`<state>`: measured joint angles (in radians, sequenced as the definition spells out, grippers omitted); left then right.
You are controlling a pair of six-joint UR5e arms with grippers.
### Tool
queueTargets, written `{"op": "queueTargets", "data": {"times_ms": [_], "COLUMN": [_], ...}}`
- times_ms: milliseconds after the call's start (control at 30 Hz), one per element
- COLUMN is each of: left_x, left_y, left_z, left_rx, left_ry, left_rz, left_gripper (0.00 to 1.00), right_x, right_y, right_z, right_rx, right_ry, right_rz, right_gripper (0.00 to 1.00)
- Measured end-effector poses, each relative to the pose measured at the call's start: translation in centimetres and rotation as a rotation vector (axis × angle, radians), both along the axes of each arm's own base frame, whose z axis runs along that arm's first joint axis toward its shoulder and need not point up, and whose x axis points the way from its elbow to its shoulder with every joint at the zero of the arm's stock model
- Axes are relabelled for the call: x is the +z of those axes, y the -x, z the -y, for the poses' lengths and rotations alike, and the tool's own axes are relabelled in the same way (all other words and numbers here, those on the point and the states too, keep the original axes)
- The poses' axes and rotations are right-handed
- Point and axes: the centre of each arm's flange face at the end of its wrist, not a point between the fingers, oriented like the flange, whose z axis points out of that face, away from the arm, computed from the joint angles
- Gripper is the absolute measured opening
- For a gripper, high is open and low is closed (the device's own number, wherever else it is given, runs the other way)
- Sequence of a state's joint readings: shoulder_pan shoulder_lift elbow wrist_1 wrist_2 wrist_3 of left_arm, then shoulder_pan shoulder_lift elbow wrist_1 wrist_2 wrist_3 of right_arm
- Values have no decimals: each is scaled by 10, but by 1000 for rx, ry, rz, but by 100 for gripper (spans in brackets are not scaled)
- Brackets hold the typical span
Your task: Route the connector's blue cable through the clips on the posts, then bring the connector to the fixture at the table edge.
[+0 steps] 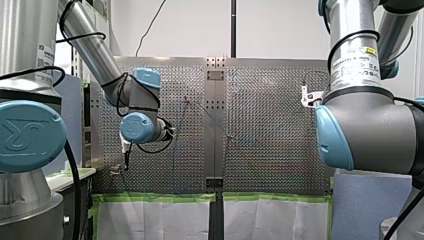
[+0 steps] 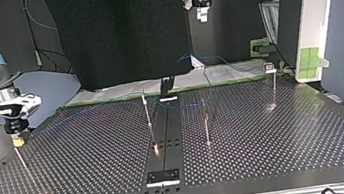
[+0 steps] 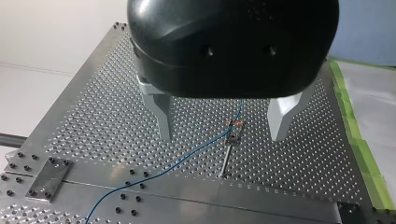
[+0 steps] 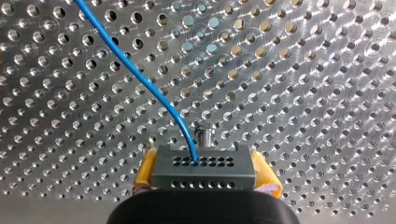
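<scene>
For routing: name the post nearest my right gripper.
The far-left post in the top view, directly under my right gripper holding the connector; the other three posts stand farther right.

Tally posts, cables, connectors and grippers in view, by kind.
Posts: 4
Cable: 1
Connector: 1
Grippers: 2, left gripper and right gripper
Total: 8
</scene>
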<state>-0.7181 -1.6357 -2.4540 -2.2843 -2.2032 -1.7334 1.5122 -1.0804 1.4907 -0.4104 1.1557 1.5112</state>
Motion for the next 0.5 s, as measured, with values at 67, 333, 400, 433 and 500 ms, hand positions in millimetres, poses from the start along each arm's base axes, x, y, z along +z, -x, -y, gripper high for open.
{"op": "queueTargets", "data": {"times_ms": [67,333,400,433,500], "left_x": [0,0,0,0,0], "left_y": [0,0,0,0,0], "left_z": [0,0,0,0,0], "left_rx": [0,1,1,1,1], "left_ry": [0,0,0,0,-1], "left_rz": [0,0,0,0,0], "left_gripper": [100,100,100,100,100], "right_x": [5,11,11,11,10], "right_y": [0,0,0,0,0], "right_z": [-3,-3,-3,-3,-3], "right_rx": [-6,-12,-12,-12,-12], "right_ry": [0,7,7,7,6], "right_rz": [-1,-2,-3,-2,-2], "right_gripper": [0,0,0,0,0]}}
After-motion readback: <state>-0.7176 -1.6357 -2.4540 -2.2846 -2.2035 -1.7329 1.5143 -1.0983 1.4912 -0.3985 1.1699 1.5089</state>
